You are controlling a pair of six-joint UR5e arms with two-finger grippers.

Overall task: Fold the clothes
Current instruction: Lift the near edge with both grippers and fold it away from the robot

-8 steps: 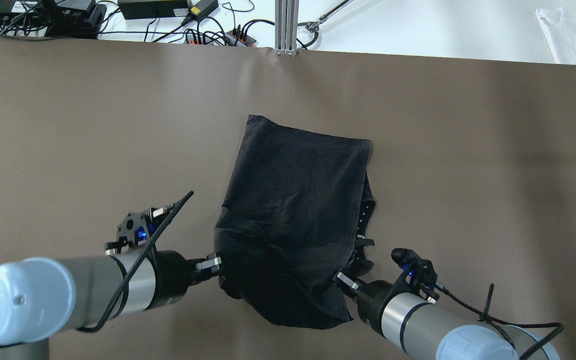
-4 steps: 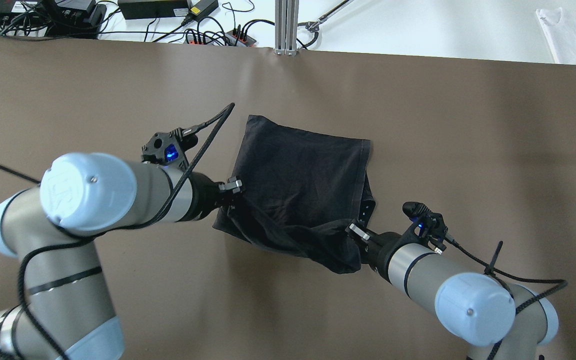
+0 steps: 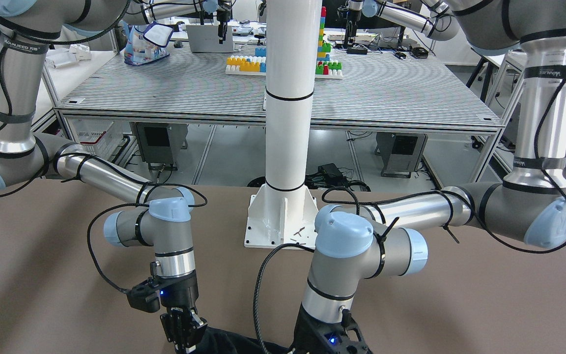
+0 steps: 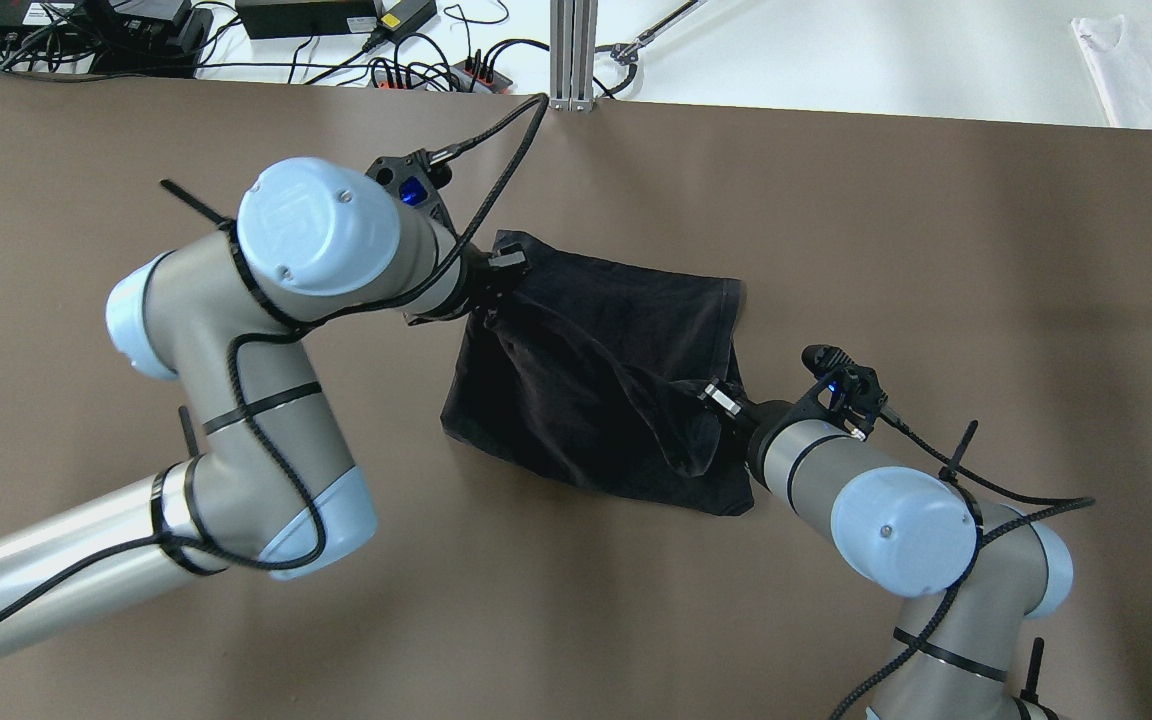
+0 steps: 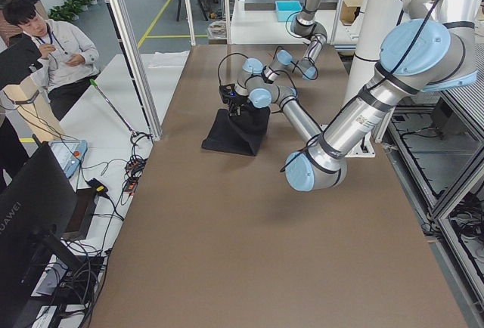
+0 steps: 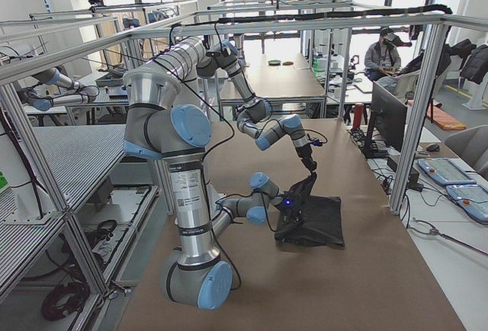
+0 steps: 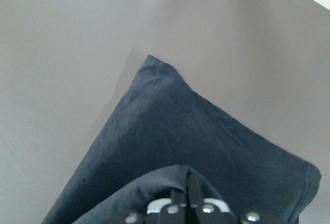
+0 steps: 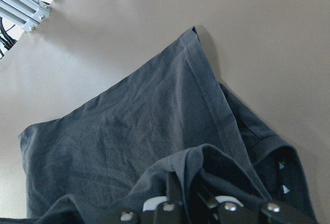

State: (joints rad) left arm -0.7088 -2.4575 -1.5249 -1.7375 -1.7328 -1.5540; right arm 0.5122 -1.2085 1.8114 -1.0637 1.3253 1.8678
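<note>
The clothes [image 4: 576, 400], one black piece, lie mid-table with their near edge lifted and carried over the rest. My left gripper [image 4: 506, 270] is shut on one corner of that edge, close over the far left corner of the clothes [image 7: 196, 136]. My right gripper [image 4: 718, 396] is shut on the other corner, by the hemmed right side of the clothes [image 8: 129, 126]. Each wrist view shows the fingers [image 7: 188, 190] pinched on a fold of fabric. The raised edge sags between the two grippers. In the front-facing view only a strip of the clothes [image 3: 229, 342] shows beside my right gripper [image 3: 183, 340].
A white pole's base plate [image 3: 278, 223] stands at the table's robot side. An aluminium post [image 4: 572, 50], cables and power bricks [image 4: 336, 25] line the far edge, and a white garment [image 4: 1151, 70] lies beyond it at far right. A person [image 5: 45, 48] sits off the table's far side.
Both grippers have carried the lifted near edge of the clothes away from the robot, over the rest. The left one went further, up to the far left corner.
</note>
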